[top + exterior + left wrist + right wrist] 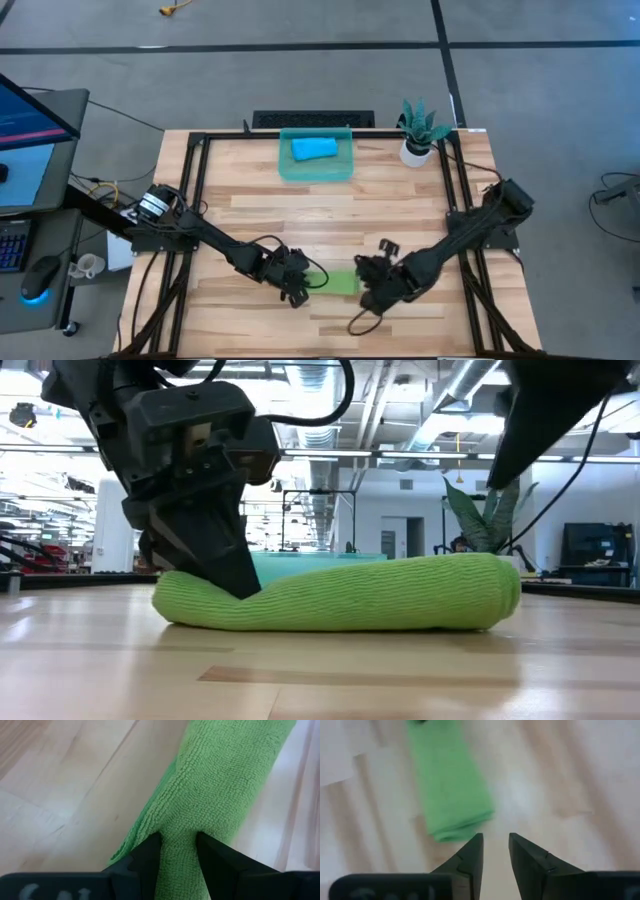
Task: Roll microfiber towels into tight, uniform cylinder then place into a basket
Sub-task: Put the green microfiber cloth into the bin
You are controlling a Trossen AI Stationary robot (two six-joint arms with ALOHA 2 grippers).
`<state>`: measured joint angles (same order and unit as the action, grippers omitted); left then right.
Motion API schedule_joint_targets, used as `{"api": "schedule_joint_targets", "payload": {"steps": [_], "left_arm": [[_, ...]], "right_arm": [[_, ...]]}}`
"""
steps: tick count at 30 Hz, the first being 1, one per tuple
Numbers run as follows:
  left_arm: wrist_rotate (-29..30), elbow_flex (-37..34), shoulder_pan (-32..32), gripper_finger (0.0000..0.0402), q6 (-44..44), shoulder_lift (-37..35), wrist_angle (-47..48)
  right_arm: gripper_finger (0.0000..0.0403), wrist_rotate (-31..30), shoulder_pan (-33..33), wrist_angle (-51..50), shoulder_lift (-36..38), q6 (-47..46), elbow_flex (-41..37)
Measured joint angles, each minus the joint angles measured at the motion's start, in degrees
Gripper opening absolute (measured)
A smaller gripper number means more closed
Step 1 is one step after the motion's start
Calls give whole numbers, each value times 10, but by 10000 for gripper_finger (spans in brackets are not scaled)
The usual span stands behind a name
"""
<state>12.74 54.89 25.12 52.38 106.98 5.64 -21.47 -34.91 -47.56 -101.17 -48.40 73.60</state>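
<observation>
Near the front edge of the wooden table point(330, 215), between the two grippers, lies the green towel point(338, 282), rolled into a cylinder and flat on the wood. The low view shows it as a long ribbed roll point(350, 595) with one rounded end free and the other dented under a dark gripper. The left gripper point(178, 851) pinches that end: its two fingers point(145, 857) press into the cloth from both sides, with the roll stretching away ahead of them. In the high view this gripper point(295, 283) sits at the roll's left end, its arm reaching in low and slanted from the table's left edge.

The right gripper point(495, 845) is just off the roll's other end, apart from the cloth; its fingers stand slightly spread with nothing between them, and the towel's end point(451, 790) lies on the boards just beyond their tips. From above, that gripper point(375, 285) is bent down toward the table, its arm angling in from the right edge.

Well beyond both grippers, at the far side of the table, stands the teal basket point(316, 174) with the blue towel point(313, 149) lying inside it as a roll. Just right of the basket is a white pot with a green plant point(419, 130). Nothing lies between the grippers and the basket but bare boards.
</observation>
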Motion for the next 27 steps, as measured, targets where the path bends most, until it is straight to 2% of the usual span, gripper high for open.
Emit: {"api": "schedule_joint_targets", "payload": {"steps": [4,7,10,16,21,27], "left_arm": [[13,0,0,127,20,0,-5],[23,0,2,127,26,0,-7],[28,0,4,127,27,1,-8],[32,1,7,127,18,1,-8],[41,1,8,127,8,1,-8],[41,1,8,127,-8,1,-8]], "right_arm": [[116,-94,-22,-98,37,-61,-1],[114,-104,-27,-109,57,-107,-28],[110,-83,-27,-46,71,-140,-83],[106,5,-30,148,75,-166,-193],[106,6,-45,327,75,-161,-255],[106,4,-67,450,72,-128,-301]]}}
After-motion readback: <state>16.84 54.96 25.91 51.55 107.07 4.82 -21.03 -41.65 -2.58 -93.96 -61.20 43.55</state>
